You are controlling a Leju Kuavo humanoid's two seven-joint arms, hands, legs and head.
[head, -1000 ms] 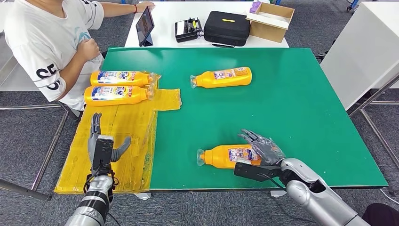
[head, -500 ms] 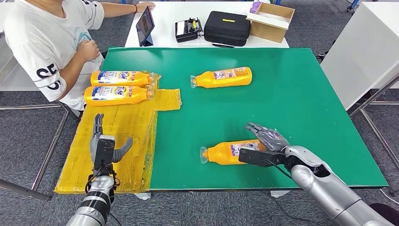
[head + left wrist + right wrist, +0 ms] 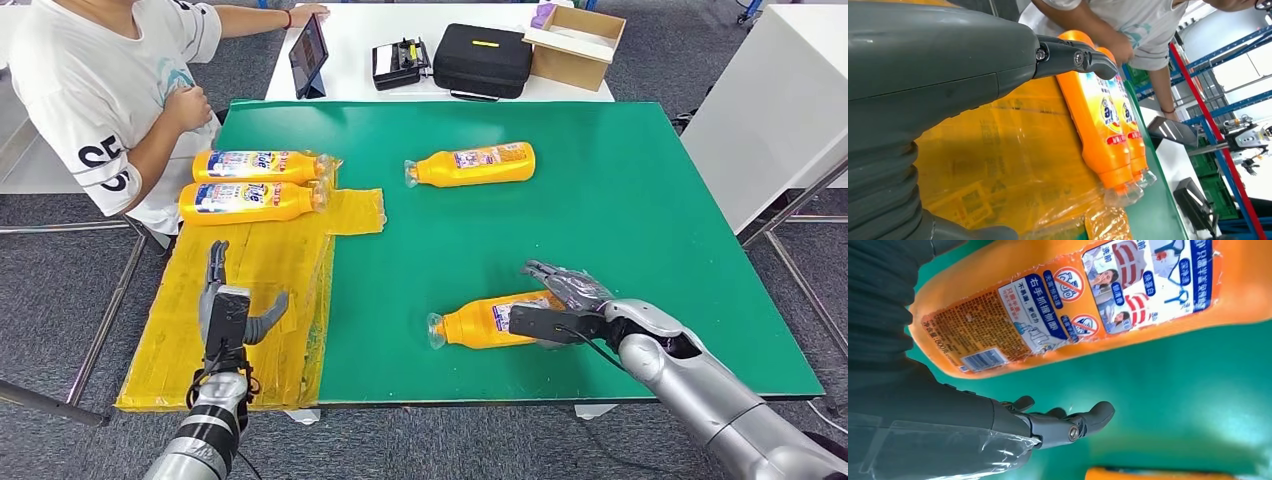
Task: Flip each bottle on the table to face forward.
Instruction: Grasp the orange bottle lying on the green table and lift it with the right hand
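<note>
Bottle (image 3: 492, 320) nearest us lies on its side near the green table's (image 3: 640, 200) front edge, long axis running left-right, cap leftward. From the head view, our right hand (image 3: 562, 296) rests against its base end; we cannot tell whether it grips. Our left hand (image 3: 228, 300) hovers spread and empty, well apart. At the right wrist, the bottle's (image 3: 1088, 300) back label faces up.

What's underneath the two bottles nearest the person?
Both bottles lie on their sides, partly on the yellow plastic sheet spread over the green table. Whatever the sheet covers beneath them is hidden.
</note>
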